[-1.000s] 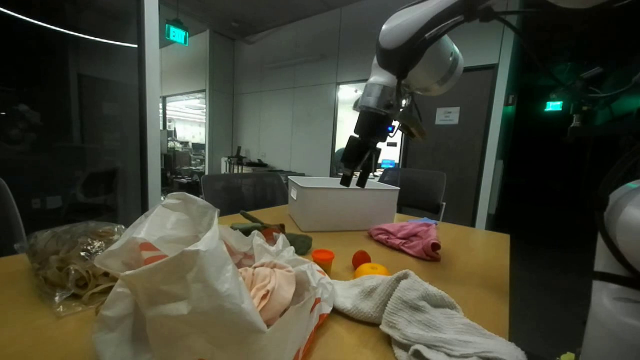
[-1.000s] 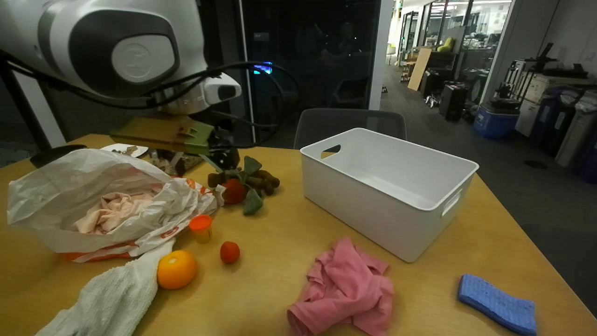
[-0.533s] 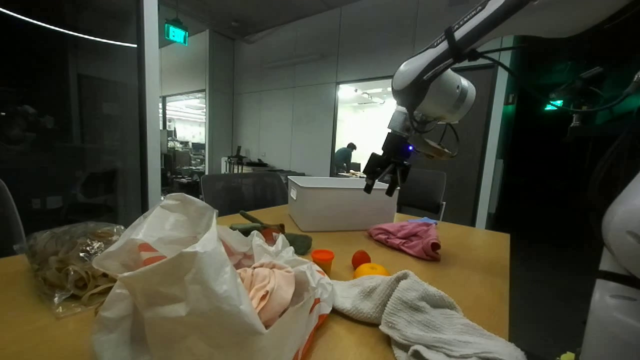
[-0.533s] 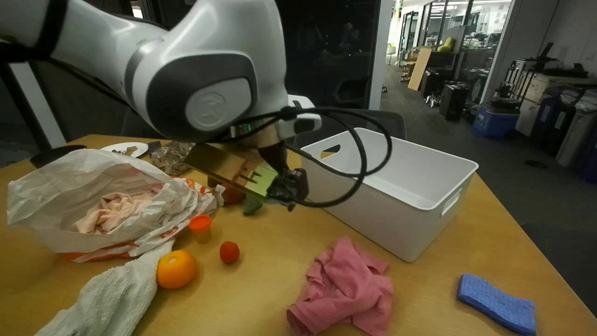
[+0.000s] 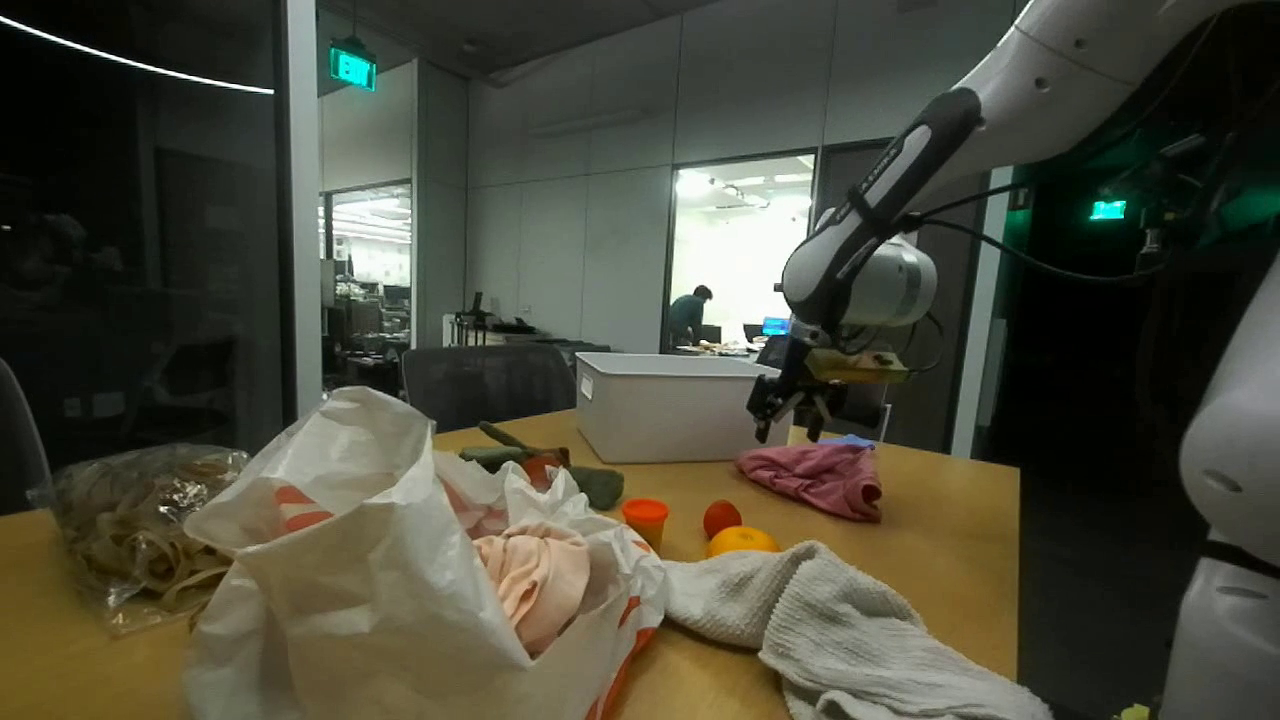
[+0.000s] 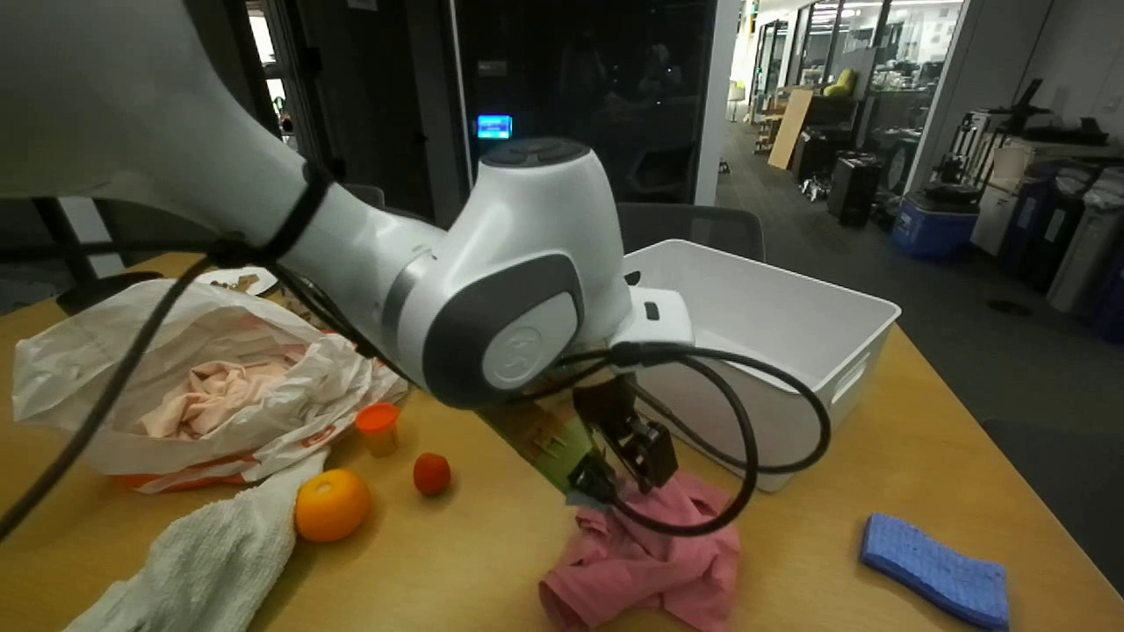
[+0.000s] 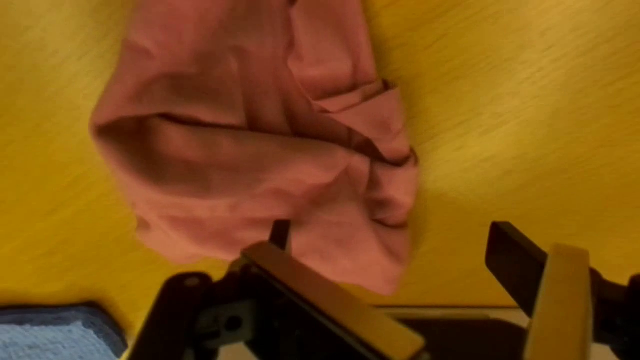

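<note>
Just above the crumpled pink cloth (image 7: 250, 170), which lies on the table (image 6: 492, 570) near the white bin (image 5: 680, 415), my gripper (image 7: 390, 230) hangs with its jaws spread wide, nothing gripped between them

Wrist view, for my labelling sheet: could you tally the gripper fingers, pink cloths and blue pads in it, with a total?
Fingers: 2, spread apart
Pink cloth: 1, crumpled
Blue pad: 1, cut off by the frame
Total: 4

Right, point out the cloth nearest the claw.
The pink cloth by the white bin; the white towel and bagged peach cloth lie farther from the claw.
</note>
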Controlling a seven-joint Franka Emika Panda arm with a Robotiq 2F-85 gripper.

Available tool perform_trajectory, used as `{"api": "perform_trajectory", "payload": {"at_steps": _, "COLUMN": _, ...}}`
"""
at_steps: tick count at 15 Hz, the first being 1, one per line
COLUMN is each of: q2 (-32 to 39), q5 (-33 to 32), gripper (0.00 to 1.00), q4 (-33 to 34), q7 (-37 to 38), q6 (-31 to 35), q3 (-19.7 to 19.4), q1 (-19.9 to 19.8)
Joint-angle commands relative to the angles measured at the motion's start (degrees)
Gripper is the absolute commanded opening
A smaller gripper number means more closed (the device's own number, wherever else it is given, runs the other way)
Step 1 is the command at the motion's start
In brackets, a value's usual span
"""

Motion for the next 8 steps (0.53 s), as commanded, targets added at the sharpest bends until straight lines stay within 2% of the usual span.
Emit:
{"api": "perform_trajectory", "payload": {"at_steps": 1, "q2": 5.8, "q5": -6.7, "gripper": 1.0, "q4": 2.6, "q7": 8.7, "q6": 1.9, "q3": 0.1, "q1": -1.6}}
{"api": "perform_trajectory", "payload": {"at_steps": 7, "q2": 13.2, "q5": -21.6, "gripper": 1.0, "q4": 5.7, "q7": 22.9, "q6": 0.4, "q3": -3.6, "q1": -0.3}}
{"api": "perform_trajectory", "payload": {"at_steps": 8, "q2": 14.0, "q5": -22.3, "gripper": 1.0, "q4": 6.0, "q7": 23.8, "q6": 0.0, "q3": -4.0, "q1": 0.3}}
